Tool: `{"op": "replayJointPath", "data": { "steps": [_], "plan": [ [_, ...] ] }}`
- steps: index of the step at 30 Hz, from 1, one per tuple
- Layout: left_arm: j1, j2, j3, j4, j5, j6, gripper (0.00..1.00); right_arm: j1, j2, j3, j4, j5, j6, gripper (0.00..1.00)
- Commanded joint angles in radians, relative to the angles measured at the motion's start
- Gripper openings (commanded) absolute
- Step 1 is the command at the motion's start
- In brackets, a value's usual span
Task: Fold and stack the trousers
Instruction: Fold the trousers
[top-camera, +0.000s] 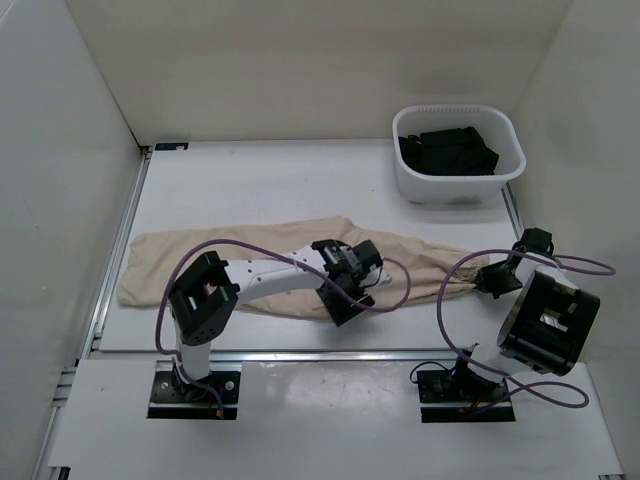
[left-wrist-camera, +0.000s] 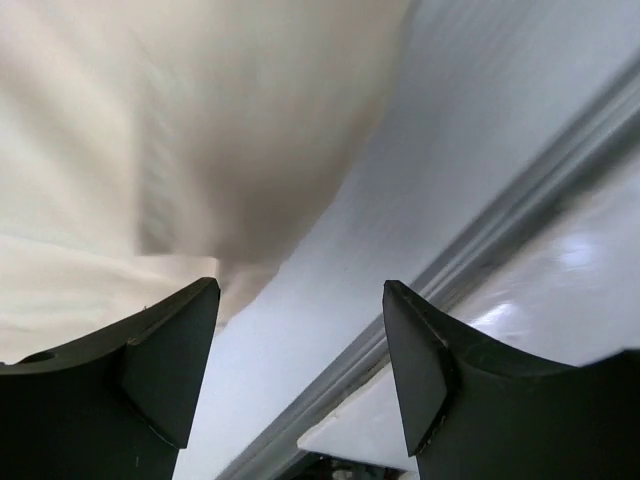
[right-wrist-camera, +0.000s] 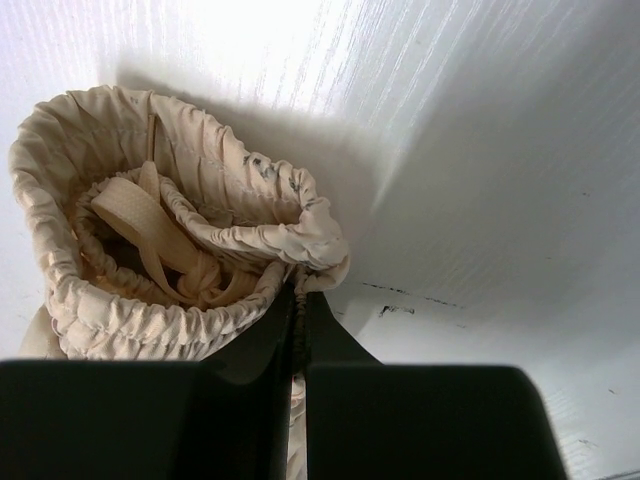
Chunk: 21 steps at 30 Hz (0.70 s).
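Landmark = white oblong plastic basin (top-camera: 455, 185) at the far right of the white tabletop (top-camera: 260, 180), w/ black folded garments (top-camera: 445, 150) inside. The light beige soft cloth trousers (top-camera: 150, 268) lie outside the basin, nearer the arm bases than it is. They're stretched flat in one long strip across the tabletop, legs running off leftward away from the basin, and the gathered elastic waistband (right-wrist-camera: 200, 180) is the end closest to it, just nearward of its front wall. Right pincer (top-camera: 495, 278) sits at that waistband end, below the basin in the top view. In the wrist view the right pincer (right-wrist-camera: 300, 300) has its jaws pressed together w/ the waistband rim pinched btwn them; the band gapes open as a ring, flat beige drawstring (right-wrist-camera: 150, 230) lying inside. Left pincer (top-camera: 352, 280) is further left of the basin, over the strip's near edge around mid-length. In its wrist view the left pincer (left-wrist-camera: 300, 300) has jaws spread apart, nothing btwn them but bare tabletop, cloth edge just beyond one finger (left-wrist-camera: 170, 350).
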Motion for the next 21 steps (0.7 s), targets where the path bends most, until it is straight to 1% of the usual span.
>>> {"op": "replayJointPath", "data": {
  "steps": [1, 3, 5, 6, 8, 9, 10, 11, 12, 14, 15, 16, 17, 18, 21],
  "plan": [
    [0.009, -0.118, 0.242, 0.023, 0.058, -0.001, 0.78, -0.003, 0.038, 0.028, -0.076, 0.055, -0.041, 0.0],
    [0.025, -0.118, 0.341, 0.023, 0.111, -0.001, 0.75, -0.003, 0.038, 0.028, -0.076, 0.055, -0.041, 0.0],
    [0.035, -0.08, 0.354, 0.023, 0.111, -0.001, 0.75, -0.003, 0.038, 0.028, -0.076, 0.055, -0.041, 0.0],
    [0.035, -0.065, 0.345, 0.023, 0.069, -0.001, 0.75, -0.003, 0.038, 0.028, -0.076, 0.055, -0.05, 0.0],
    [0.035, -0.034, 0.323, 0.023, 0.032, -0.001, 0.77, -0.003, 0.038, 0.04, -0.076, 0.046, -0.066, 0.0],
    [0.057, 0.001, 0.323, 0.037, 0.004, -0.001, 0.77, -0.003, 0.038, 0.054, -0.087, 0.045, -0.075, 0.02],
    [0.069, 0.021, 0.311, 0.049, -0.011, -0.001, 0.77, -0.003, 0.038, 0.054, -0.087, 0.045, -0.089, 0.06],
    [0.083, 0.042, 0.311, 0.067, -0.03, -0.001, 0.77, -0.003, 0.038, 0.063, -0.087, 0.045, -0.101, 0.17],
    [0.11, 0.094, 0.311, 0.083, -0.045, -0.001, 0.77, -0.003, 0.023, 0.063, -0.096, 0.045, -0.125, 0.26],
    [0.13, 0.154, 0.323, 0.115, -0.094, -0.001, 0.77, -0.003, -0.023, 0.048, -0.087, 0.045, -0.147, 0.44],
    [0.131, 0.212, 0.335, 0.115, -0.129, -0.001, 0.77, -0.003, -0.043, 0.036, -0.066, 0.045, -0.147, 0.47],
    [0.14, 0.239, 0.345, 0.126, -0.14, -0.001, 0.77, -0.003, -0.066, 0.021, -0.044, 0.045, -0.147, 0.5],
    [0.14, 0.259, 0.345, 0.135, -0.14, -0.001, 0.77, -0.003, -0.106, 0.001, -0.014, 0.035, -0.147, 0.5],
    [0.14, 0.273, 0.345, 0.144, -0.14, -0.001, 0.77, -0.003, -0.123, 0.0, 0.003, 0.035, -0.147, 0.54],
    [0.14, 0.303, 0.32, 0.164, -0.114, -0.001, 0.77, -0.003, -0.16, -0.035, 0.065, 0.021, -0.112, 0.55]
  ]
}}
